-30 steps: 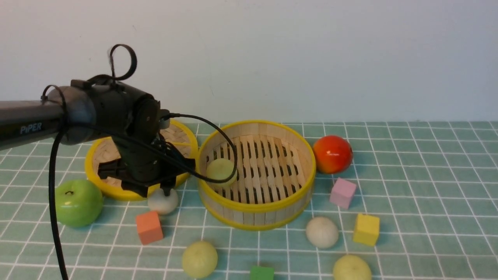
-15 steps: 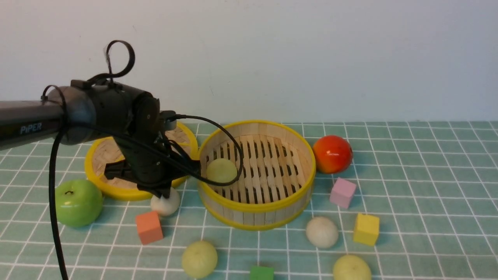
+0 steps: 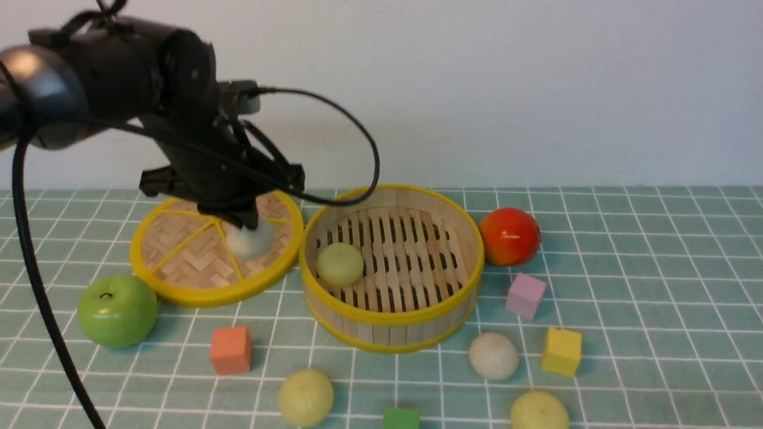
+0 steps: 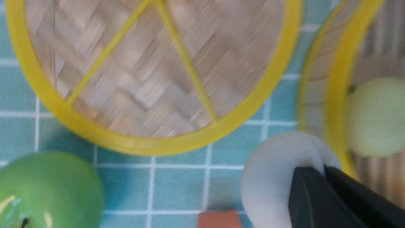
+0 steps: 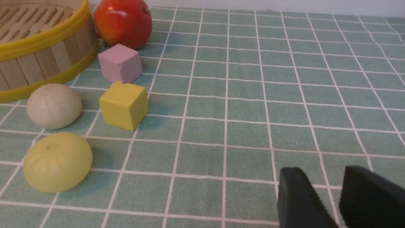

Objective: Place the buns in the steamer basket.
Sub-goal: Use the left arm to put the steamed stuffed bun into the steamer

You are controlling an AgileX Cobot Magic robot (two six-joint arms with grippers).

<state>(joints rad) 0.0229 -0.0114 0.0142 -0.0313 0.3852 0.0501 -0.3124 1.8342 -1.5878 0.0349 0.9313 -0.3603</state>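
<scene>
Off-white bun [image 3: 250, 241] aloft, yellow-green bun [image 3: 340, 263] inside steamer basket [image 3: 387, 333], three buns [image 3: 306, 396] [image 3: 493, 356] [image 3: 539, 411] in front

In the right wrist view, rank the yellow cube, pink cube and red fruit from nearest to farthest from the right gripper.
Measured from the right gripper:
1. The yellow cube, apart from the basket.
2. The pink cube, just beyond it, close to the basket wall.
3. The red fruit, farthest, beside the basket.

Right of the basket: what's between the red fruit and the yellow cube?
The pink cube sits between the red fruit and the yellow cube. Both the front view and the right wrist view show it.
</scene>
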